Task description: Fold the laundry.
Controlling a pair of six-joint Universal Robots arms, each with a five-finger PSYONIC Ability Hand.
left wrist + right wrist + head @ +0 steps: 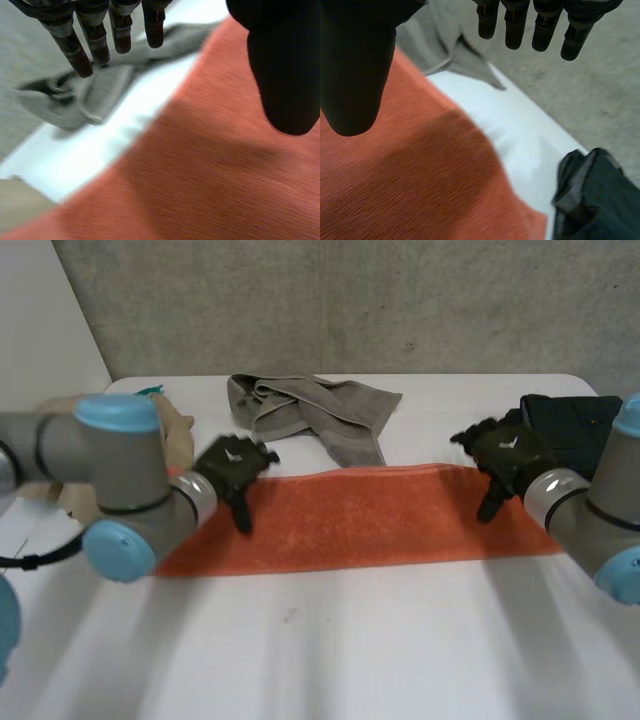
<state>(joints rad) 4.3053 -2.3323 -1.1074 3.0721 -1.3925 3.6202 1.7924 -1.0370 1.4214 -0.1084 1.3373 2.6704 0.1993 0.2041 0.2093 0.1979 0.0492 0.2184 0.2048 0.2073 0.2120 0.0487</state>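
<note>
An orange towel (360,520) lies spread flat in a long strip across the white table (350,650), with one hand over each end.

The left hand (232,465) sits over the towel's left end, close to its far edge. In the left wrist view its fingers (75,55) are straight and spread away from the thumb, and nothing is between them. The hand is wide open and holds nothing. The orange towel (225,175) runs under its palm and thumb, with bare table (100,145) below the fingertips. Whether any finger touches the cloth I cannot tell.

The right hand (508,455) sits over the towel's right end, also near the far edge. In the right wrist view its fingers (515,30) hang straight, well apart from the thumb, so this hand is also open and empty. The towel (395,190) lies under its palm and thumb, and the towel's corner ends just beside a folded dark cloth (595,200).

A crumpled grey towel (310,410) lies on the table beyond both hands, between them and nearer the left hand's fingertips. The dark cloth (570,425) rests just past the right hand, on its outer side. A beige cloth (182,435) lies on the outer side of the left hand, partly behind the left arm.
</note>
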